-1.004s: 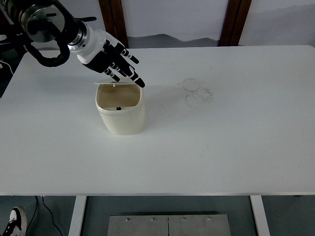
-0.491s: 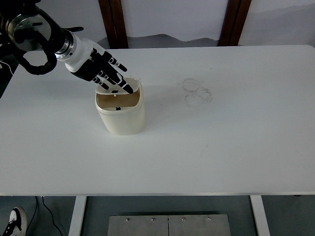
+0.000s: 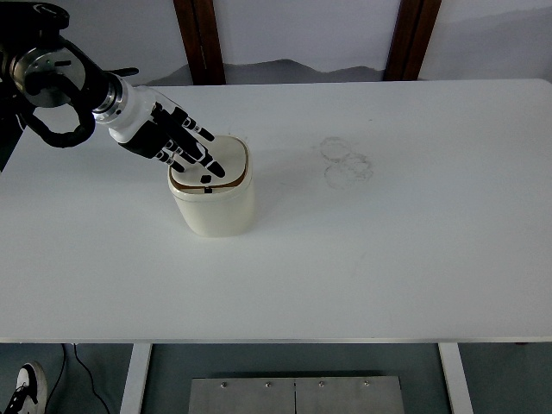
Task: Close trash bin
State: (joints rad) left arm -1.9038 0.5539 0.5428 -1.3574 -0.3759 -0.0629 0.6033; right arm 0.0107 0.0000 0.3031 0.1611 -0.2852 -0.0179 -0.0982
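Your left hand (image 3: 172,142) has come down since the earlier frame, swinging the lid (image 3: 221,160) nearly flat. The white table (image 3: 388,241) is showing faint ring marks (image 3: 345,161) at two o'clock of the cream trash bin (image 3: 212,204). Extended fingers (image 3: 200,155) are pressing the lid, grasping nothing.

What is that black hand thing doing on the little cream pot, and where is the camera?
That black thing is a robot's left hand, with five fingers like yours. The camera sits high on the robot, looking down over a white table. The cream pot is a small trash bin standing on the table. The hand's fingers are stretched out and rest on the bin's flat lid, which lies down over the opening. The hand is pressing, not holding anything. To the right of the bin there are faint ring marks on the table. The robot's other hand is out of the picture.
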